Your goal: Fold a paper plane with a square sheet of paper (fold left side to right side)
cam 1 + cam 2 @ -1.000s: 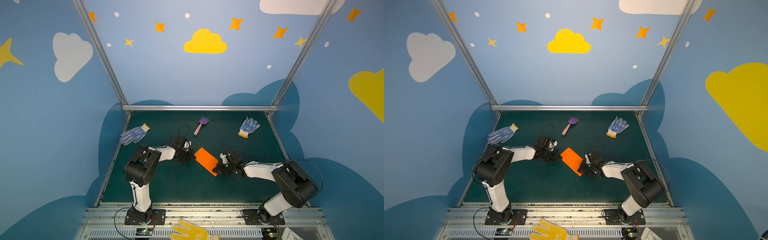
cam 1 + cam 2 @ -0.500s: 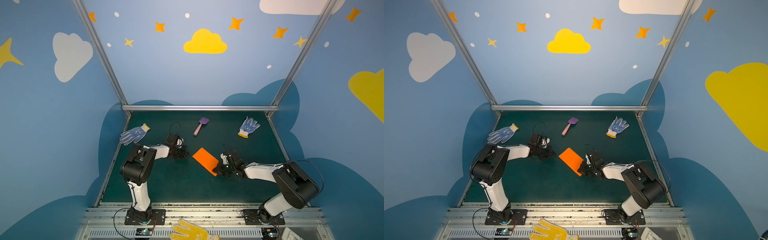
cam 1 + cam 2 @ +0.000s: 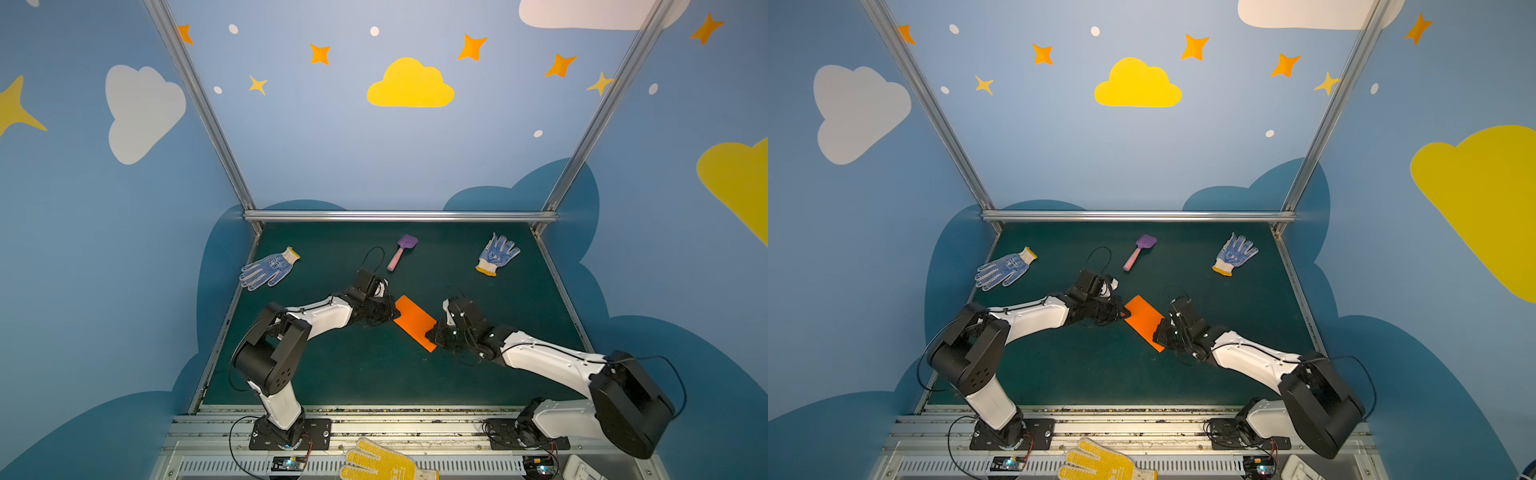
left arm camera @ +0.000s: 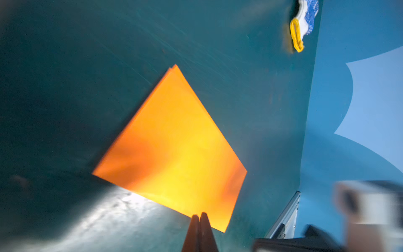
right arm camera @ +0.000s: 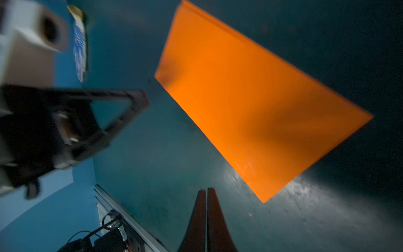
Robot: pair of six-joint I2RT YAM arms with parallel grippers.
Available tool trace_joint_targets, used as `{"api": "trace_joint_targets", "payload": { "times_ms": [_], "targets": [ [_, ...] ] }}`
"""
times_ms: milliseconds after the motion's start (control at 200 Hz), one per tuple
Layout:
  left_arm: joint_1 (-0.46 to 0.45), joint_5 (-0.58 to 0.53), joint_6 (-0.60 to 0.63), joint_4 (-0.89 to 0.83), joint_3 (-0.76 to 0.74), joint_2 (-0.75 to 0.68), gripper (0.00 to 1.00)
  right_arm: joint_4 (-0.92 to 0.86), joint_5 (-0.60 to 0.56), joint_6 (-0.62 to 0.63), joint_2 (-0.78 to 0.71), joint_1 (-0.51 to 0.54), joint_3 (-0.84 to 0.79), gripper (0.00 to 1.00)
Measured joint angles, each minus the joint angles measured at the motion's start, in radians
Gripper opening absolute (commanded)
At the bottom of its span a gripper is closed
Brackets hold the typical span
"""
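Note:
The square sheet of paper (image 3: 415, 322) (image 3: 1144, 320) lies on the dark green mat as a folded orange rectangle, running diagonally from far left to near right. No paper plane shape shows. My left gripper (image 3: 392, 316) (image 3: 1124, 313) is shut at the paper's far-left end. In the left wrist view its tips (image 4: 199, 215) sit over the edge of the paper (image 4: 178, 148) with nothing between them. My right gripper (image 3: 432, 336) (image 3: 1158, 332) is shut at the near-right end. In the right wrist view its tips (image 5: 206, 189) are over bare mat, a little apart from the paper (image 5: 250, 104).
Two blue-dotted gloves (image 3: 268, 270) (image 3: 496, 255) lie at the back left and back right of the mat. A purple-headed pink spatula (image 3: 401, 251) lies at the back middle. A yellow glove (image 3: 382, 461) rests on the front rail. Metal frame bars edge the mat.
My left gripper drew back to the left off the paper, then came back to its far-left end. The paper has stayed put, and the right arm's elbow has swung outward.

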State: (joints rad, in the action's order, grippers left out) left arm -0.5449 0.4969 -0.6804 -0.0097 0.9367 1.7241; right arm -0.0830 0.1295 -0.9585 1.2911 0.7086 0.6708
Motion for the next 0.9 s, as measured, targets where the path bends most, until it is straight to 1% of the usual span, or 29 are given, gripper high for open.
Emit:
{"api": "trace_joint_targets", "payload": {
  "times_ms": [20,40,100,140,200,250,325,466,636,766,901],
  "targets": [
    [-0.002,-0.004,-0.006,0.0,0.0,0.001,0.04,-0.013,0.001,0.014,-0.008,-0.021,0.017,0.16],
    [-0.003,-0.009,-0.009,0.001,0.0,0.005,0.04,-0.021,0.0,0.024,-0.012,-0.042,0.028,0.22],
    [-0.003,-0.02,-0.016,0.0,0.009,0.019,0.04,-0.047,0.008,0.075,-0.014,-0.12,0.054,0.33],
    [-0.003,-0.028,-0.016,0.0,0.019,0.034,0.04,-0.063,0.016,0.104,-0.005,-0.169,0.061,0.37],
    [-0.002,-0.04,-0.015,-0.002,0.041,0.063,0.05,-0.082,0.04,0.144,0.021,-0.241,0.061,0.4],
    [0.001,-0.05,-0.015,-0.005,0.059,0.086,0.06,-0.098,0.068,0.175,0.055,-0.293,0.061,0.4],
    [0.006,-0.061,-0.012,-0.011,0.077,0.108,0.07,-0.105,0.123,0.216,0.113,-0.338,0.061,0.4],
    [0.027,-0.072,-0.005,-0.014,0.095,0.138,0.07,-0.093,0.224,0.264,0.214,-0.37,0.061,0.41],
    [0.063,-0.072,0.016,-0.021,0.095,0.168,0.07,-0.026,0.309,0.266,0.3,-0.362,0.051,0.4],
    [0.088,-0.051,0.039,-0.026,0.113,0.193,0.06,0.053,0.343,0.233,0.313,-0.325,0.016,0.3],
    [0.11,-0.019,0.075,-0.033,0.16,0.232,0.05,0.15,0.353,0.175,0.312,-0.244,-0.039,0.22]
  ]
}}
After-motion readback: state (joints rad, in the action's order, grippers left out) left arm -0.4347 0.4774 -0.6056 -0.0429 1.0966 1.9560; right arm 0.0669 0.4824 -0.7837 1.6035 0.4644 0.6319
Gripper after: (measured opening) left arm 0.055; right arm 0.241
